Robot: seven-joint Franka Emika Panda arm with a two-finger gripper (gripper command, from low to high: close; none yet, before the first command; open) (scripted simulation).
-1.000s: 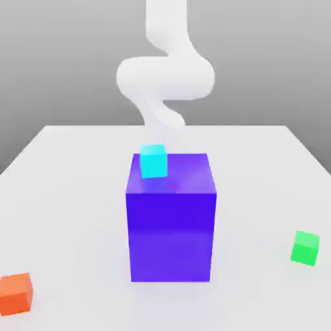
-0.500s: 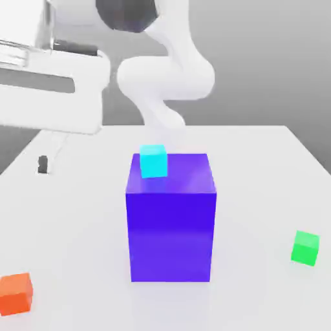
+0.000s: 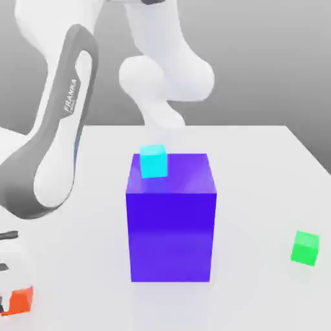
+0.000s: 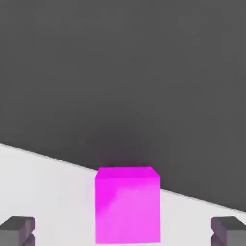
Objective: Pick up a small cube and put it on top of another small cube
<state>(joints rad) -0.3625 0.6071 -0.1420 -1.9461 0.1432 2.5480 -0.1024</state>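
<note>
The magenta cube, sitting out of the exterior view, is now being straddled by the wide-open, empty gripper (image 3: pixel 8 304), which is arriving from above, readying a grasp.

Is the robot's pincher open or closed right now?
Open. In the hand view the gripper has its two dark fingertips far apart, with the magenta cube between them and a gap on each side.
</note>
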